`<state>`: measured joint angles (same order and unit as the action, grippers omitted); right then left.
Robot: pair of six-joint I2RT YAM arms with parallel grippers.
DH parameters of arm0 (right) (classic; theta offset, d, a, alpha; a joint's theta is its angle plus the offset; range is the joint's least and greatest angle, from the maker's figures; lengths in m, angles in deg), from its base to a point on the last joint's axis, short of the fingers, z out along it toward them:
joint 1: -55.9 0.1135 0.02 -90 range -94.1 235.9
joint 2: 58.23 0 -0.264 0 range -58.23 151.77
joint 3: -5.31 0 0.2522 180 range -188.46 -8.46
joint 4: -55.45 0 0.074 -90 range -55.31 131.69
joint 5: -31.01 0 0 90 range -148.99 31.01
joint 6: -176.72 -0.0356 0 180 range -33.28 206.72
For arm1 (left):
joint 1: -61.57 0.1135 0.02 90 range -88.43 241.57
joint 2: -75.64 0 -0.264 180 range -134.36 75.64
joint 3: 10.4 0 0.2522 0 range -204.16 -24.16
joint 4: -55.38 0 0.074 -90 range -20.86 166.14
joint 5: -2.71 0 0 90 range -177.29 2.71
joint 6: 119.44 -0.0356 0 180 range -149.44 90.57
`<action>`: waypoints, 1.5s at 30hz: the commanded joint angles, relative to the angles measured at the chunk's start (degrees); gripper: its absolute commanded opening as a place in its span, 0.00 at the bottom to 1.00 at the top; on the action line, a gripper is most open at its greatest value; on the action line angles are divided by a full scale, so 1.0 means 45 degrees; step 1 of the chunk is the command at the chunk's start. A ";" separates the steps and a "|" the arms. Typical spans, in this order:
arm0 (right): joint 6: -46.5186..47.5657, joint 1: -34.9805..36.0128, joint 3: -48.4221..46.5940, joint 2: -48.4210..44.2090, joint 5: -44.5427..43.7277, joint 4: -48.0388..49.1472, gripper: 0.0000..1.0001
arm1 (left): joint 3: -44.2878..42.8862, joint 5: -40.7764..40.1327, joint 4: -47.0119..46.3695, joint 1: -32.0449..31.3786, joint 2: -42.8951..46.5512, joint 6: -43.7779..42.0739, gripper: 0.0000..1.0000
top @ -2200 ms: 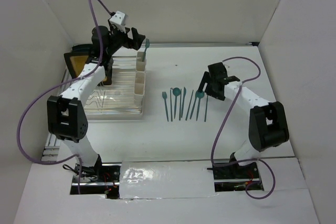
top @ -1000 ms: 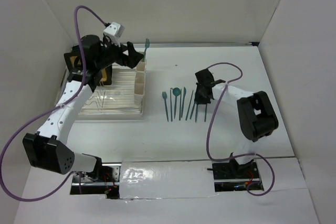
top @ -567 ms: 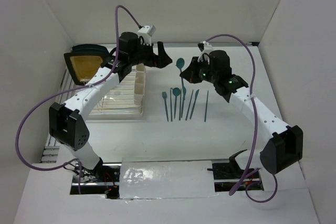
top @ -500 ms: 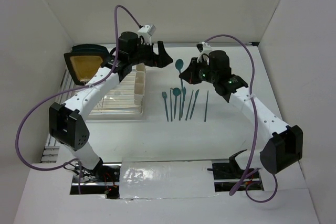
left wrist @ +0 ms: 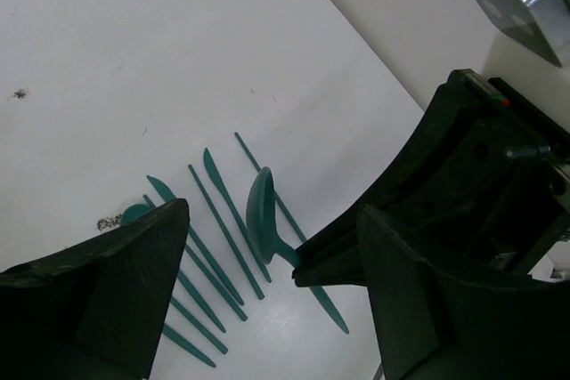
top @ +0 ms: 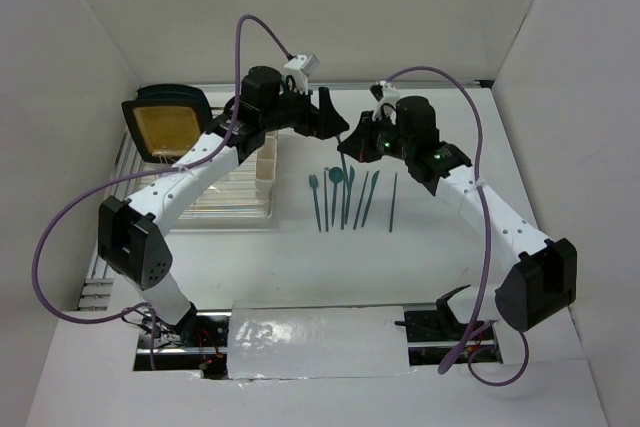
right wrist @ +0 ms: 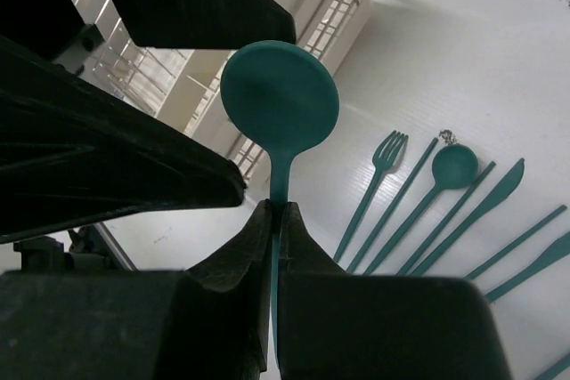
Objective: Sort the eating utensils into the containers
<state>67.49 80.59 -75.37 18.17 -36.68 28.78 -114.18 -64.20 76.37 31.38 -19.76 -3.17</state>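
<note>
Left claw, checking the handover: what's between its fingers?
The spoon, pinched in the shut right claw, sits there; the left wrist view shows it.

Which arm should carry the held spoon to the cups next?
Left. The left gripper, open, flanks the spoon pinched by the right gripper, and the cups sit on its side.

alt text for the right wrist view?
Right gripper shut on the handle of a teal spoon, bowl up, between the left gripper's open dark fingers. Behind, a fork and other teal utensils lie on the white table near the rack.
</note>
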 commanded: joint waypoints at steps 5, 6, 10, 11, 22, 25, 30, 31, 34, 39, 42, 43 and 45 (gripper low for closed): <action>0.0287 0.0451 -0.1398 -0.0025 0.0161 -0.0101 0.00 | -0.0582 -0.1161 -0.0532 -0.0555 -0.0421 0.0199 0.63; 0.0307 0.0548 -0.1400 -0.0044 0.0161 -0.0101 0.00 | -0.0640 -0.1167 -0.0531 -0.0575 -0.0519 0.0219 0.59; 0.0307 0.0705 -0.1517 -0.0181 0.0043 -0.0101 0.00 | -0.1011 -0.1693 -0.0570 -0.0614 -0.0636 0.0160 0.55; 0.0307 0.0725 -0.1517 -0.0200 0.0043 -0.0236 0.01 | -0.1031 -0.1713 -0.0570 -0.0614 -0.0676 0.0160 0.50; -0.0689 -0.0269 -0.2783 -0.0356 -0.1089 -0.2695 0.87 | -0.1696 -0.1031 -0.1526 0.0261 -0.0268 -0.1808 0.05; -0.0748 -0.1128 -0.3078 -0.0668 -0.1089 -0.3226 1.00 | -0.1345 -0.0212 -0.1995 0.1027 0.0238 -0.2785 0.05; -0.1001 -0.2377 -0.1910 -0.1391 -0.1578 -0.3265 1.00 | -0.0738 0.0375 -0.3029 0.2680 0.0983 -0.5150 0.06; -0.1176 -0.2497 -0.1695 -0.1411 -0.1694 -0.3110 1.00 | -0.0584 0.0531 -0.3263 0.2899 0.1042 -0.5365 0.06; -0.1723 -0.2674 -0.0603 -0.1470 -0.2415 -0.2778 1.00 | 0.0411 0.0903 -0.4590 0.3427 0.1218 -0.6497 0.07; -0.2037 -0.2674 0.0181 -0.1509 -0.3276 -0.2483 1.00 | 0.0570 0.0825 -0.5998 0.3604 0.0654 -0.7747 0.07; -0.2115 -0.2693 0.0319 -0.1334 -0.3959 -0.2483 1.00 | 0.0610 0.0767 -0.6311 0.3604 0.0457 -0.8353 0.08; -0.2134 -0.2693 0.0319 -0.1333 -0.4289 -0.2599 1.00 | 0.0822 0.0651 -0.6660 0.3605 0.0418 -0.8452 0.08; -0.2212 -0.2713 0.0611 -0.1217 -0.4643 -0.2601 1.00 | 0.1096 0.0630 -0.7013 0.3566 0.0418 -0.8899 0.10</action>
<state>58.58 68.70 -73.53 12.55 -52.99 15.84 -110.01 -62.32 52.28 47.57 -17.77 -38.12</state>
